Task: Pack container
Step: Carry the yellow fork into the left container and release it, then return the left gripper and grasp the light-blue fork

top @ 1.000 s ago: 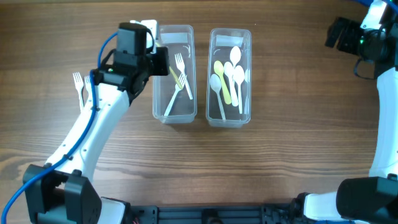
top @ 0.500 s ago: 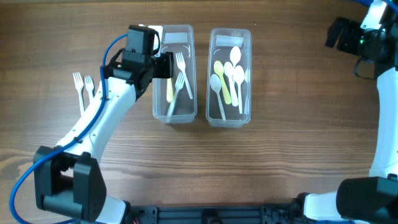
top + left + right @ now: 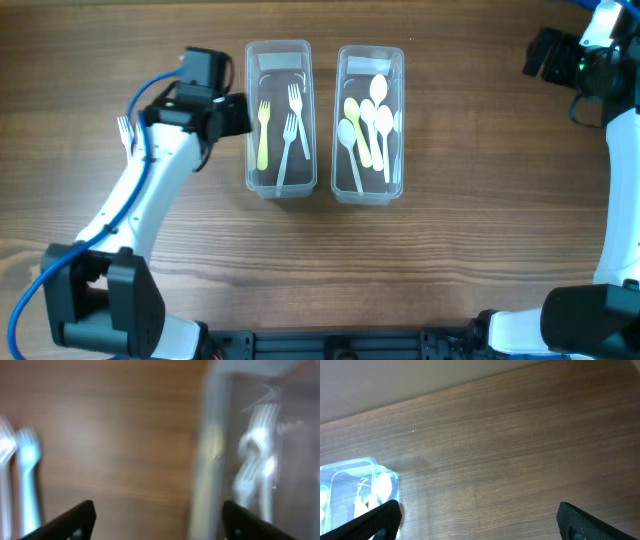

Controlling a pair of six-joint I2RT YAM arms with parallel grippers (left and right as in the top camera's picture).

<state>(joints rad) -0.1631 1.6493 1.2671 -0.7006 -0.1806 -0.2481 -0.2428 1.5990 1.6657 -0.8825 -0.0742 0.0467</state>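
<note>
Two clear containers stand side by side. The left container (image 3: 250, 120) holds a yellow fork (image 3: 263, 135) and two white forks (image 3: 290, 125). The right container (image 3: 341, 120) holds yellow and white spoons (image 3: 370, 120). My left gripper (image 3: 232, 115) hovers just left of the left container, open and empty. In the blurred left wrist view, the left gripper (image 3: 160, 520) straddles the container wall (image 3: 210, 460), with loose white forks (image 3: 27, 480) at the far left. My right gripper (image 3: 545, 55) stays at the far right, open and empty; the right gripper (image 3: 479, 520) is over bare wood.
Two loose white forks (image 3: 123, 129) lie on the wooden table left of my left arm, partly covered by it. A corner of the spoon container (image 3: 350, 490) shows in the right wrist view.
My left gripper has opened, leaving the yellow fork lying in the left container, and has drawn back to the left of the container. The right arm has not moved.
</note>
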